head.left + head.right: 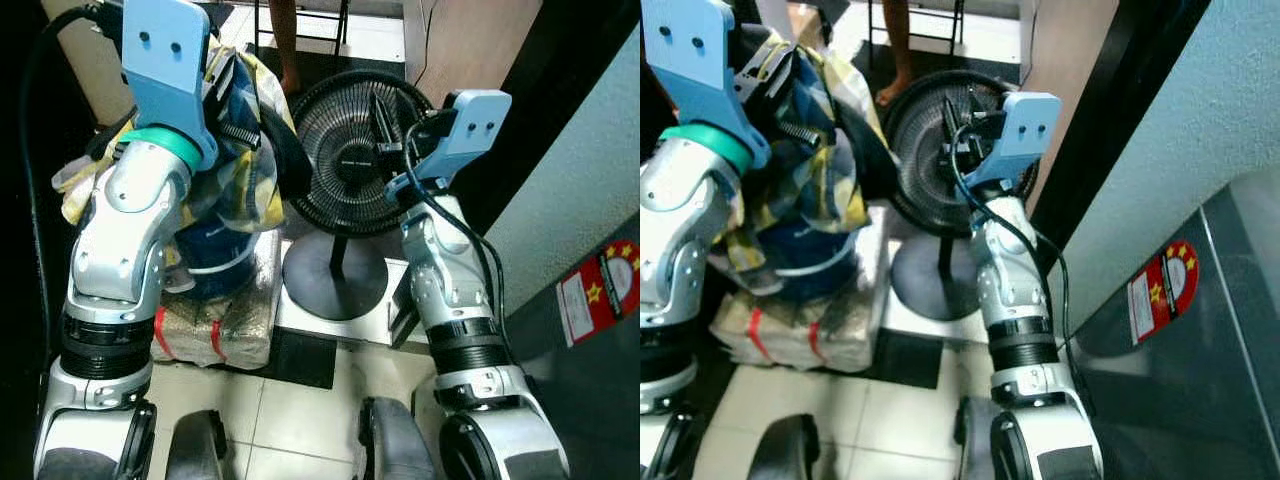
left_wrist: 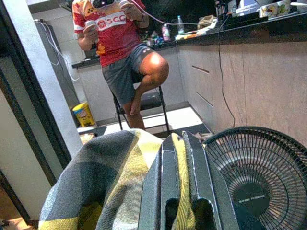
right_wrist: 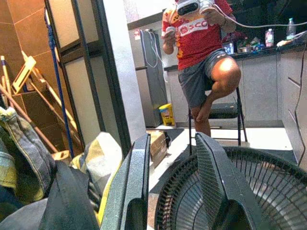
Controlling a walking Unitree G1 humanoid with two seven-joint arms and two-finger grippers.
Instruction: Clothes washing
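Note:
A bundle of clothes (image 1: 238, 175), yellow-and-grey plaid mixed with dark blue pieces, hangs high on my left. My left gripper (image 2: 178, 184) is shut on a fold of the plaid cloth (image 2: 110, 177), which drapes over and beside its fingers. My right gripper (image 3: 170, 143) is raised to the right of the bundle, in front of a black fan (image 1: 350, 150). It is open, with nothing between its fingers. More clothes (image 3: 33, 172) lie beside it in the right wrist view.
The fan stands on a round base (image 1: 335, 275) on a low white platform. A wrapped sack with red straps (image 1: 215, 325) lies under the bundle. A grey appliance with a red sticker (image 1: 598, 290) is at my right. A person (image 2: 120, 43) sits on a stool beyond.

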